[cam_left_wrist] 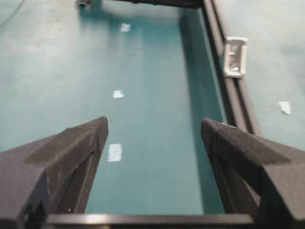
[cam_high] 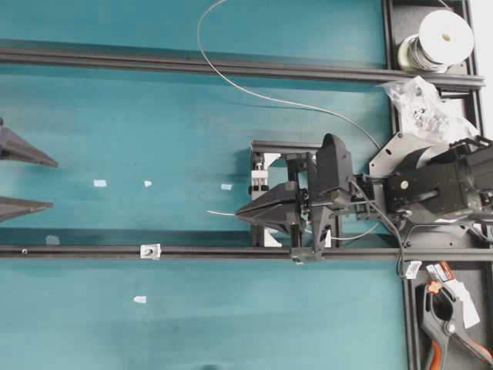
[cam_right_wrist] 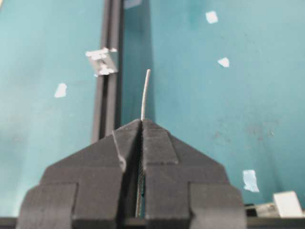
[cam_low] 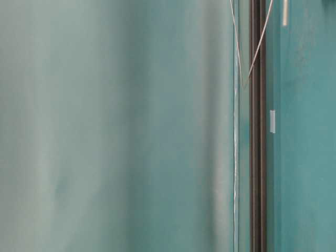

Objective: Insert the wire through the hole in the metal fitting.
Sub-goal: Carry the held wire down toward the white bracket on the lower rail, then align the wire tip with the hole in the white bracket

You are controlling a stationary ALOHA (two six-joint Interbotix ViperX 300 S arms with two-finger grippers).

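Overhead view: right gripper (cam_high: 240, 215) reaches leftward, jaws pinching the wire (cam_high: 219, 213); left gripper (cam_high: 54, 183) jaws spread wide.

The fitting (cam_high: 150, 250) sits on the lower rail (cam_high: 77, 251), left of centre in the overhead frame. The right end effector (cam_high: 240, 215) lies to its right, wire (cam_high: 219, 213) tip poking left. The spool (cam_high: 439, 40) is at upper right, the clamp (cam_high: 447, 324) at lower right.
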